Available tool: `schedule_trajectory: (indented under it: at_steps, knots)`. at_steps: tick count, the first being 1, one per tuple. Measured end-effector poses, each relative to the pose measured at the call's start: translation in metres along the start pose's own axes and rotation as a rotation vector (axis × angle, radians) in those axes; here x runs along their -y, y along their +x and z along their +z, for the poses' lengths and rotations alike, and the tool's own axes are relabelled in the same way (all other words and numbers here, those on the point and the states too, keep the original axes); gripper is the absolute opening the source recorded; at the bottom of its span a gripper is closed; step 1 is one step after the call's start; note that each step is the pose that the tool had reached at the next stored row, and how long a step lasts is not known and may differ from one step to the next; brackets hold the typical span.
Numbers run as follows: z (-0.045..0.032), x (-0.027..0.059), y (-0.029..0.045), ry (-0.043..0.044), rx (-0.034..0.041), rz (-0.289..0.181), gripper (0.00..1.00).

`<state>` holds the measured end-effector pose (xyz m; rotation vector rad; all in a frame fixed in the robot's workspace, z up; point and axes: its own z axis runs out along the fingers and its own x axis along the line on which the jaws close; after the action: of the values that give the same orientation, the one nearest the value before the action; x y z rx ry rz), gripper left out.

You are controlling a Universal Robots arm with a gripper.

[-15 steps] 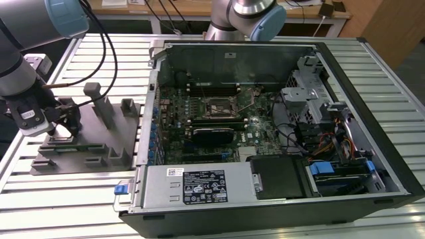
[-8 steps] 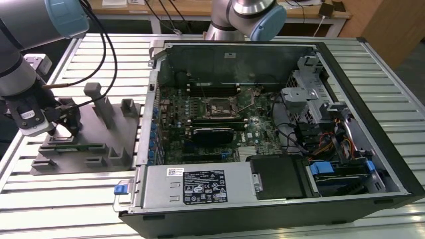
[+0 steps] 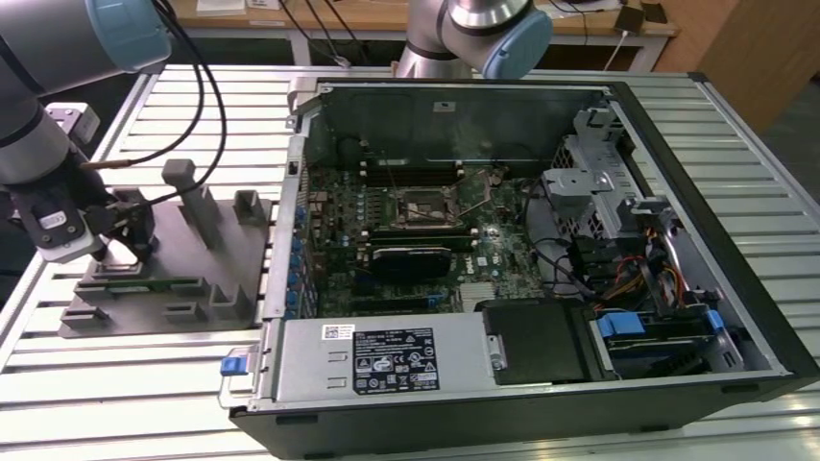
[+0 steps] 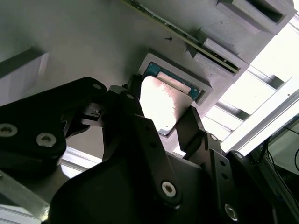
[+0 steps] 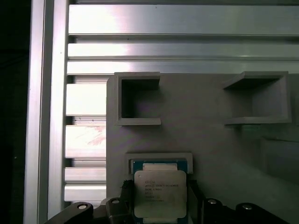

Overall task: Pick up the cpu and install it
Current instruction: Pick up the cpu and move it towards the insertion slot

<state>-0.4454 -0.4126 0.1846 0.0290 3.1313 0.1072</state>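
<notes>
Grey block's recess [image 5: 159, 157] hides behind the cpu [image 5: 160, 191] in the tool [image 5: 160, 200].

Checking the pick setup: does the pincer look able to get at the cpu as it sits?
Likely yes: the pincer sits right at the cpu, whose top lies bare in the grey block's recess.

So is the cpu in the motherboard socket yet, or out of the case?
Out. The cpu sits at a framed pocket on the grey block, by the gripper, outside the computer case.
</notes>
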Motion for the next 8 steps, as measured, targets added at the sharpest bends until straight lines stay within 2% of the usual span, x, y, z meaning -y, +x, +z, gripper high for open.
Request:
schedule_trajectory:
  at_steps: [8]
  knots:
    - [-0.0082,-0.0006,0.0000,-0.0001,-0.0002,0.000,0.54]
